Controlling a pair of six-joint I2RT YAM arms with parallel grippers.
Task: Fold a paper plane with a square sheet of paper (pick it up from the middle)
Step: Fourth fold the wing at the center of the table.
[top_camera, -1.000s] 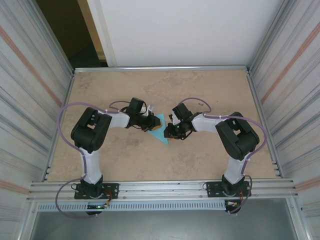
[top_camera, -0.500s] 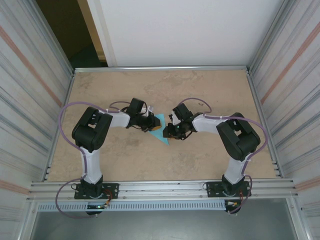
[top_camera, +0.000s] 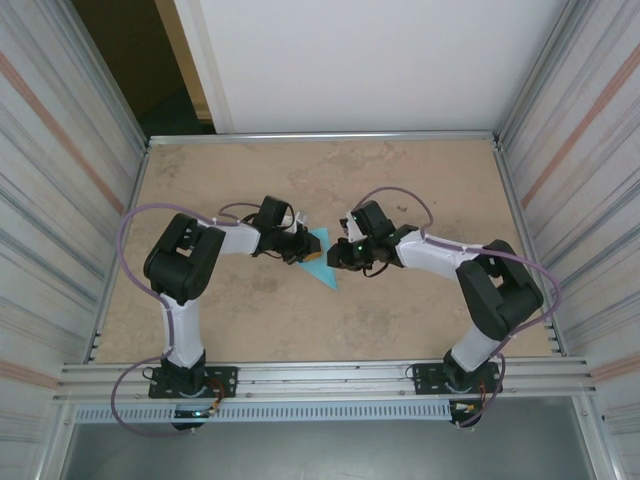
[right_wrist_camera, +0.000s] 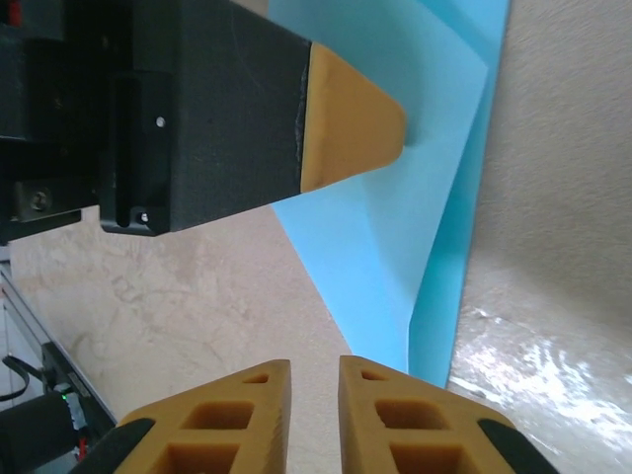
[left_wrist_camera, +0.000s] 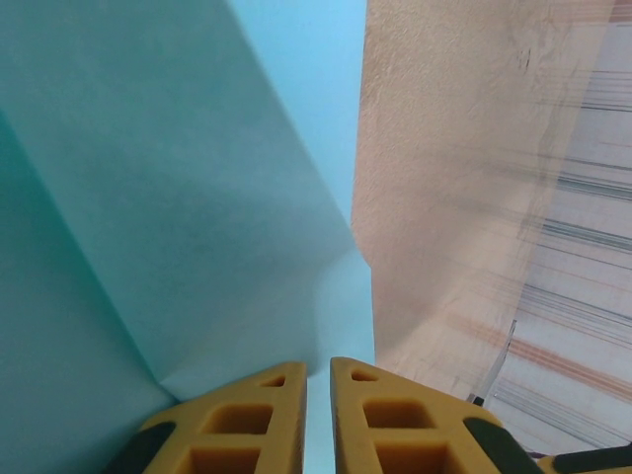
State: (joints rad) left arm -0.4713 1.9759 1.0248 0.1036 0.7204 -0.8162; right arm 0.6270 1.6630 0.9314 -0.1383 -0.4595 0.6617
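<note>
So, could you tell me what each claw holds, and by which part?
Right claw holds nothing. Left claw is slightly open, tip on the folded paper; whether it pinches it cannot be told.

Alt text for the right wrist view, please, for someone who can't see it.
A folded light-blue sheet of paper lies on the beige table, with the yellow tip of the left gripper resting on it. The right gripper sits at the bottom, jaws nearly together, just short of the paper's point.

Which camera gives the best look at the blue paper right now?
Right wrist: the paper shows its folds and edges clearly. Top external shows it small and partly covered; left wrist is too close for an outline.
</note>
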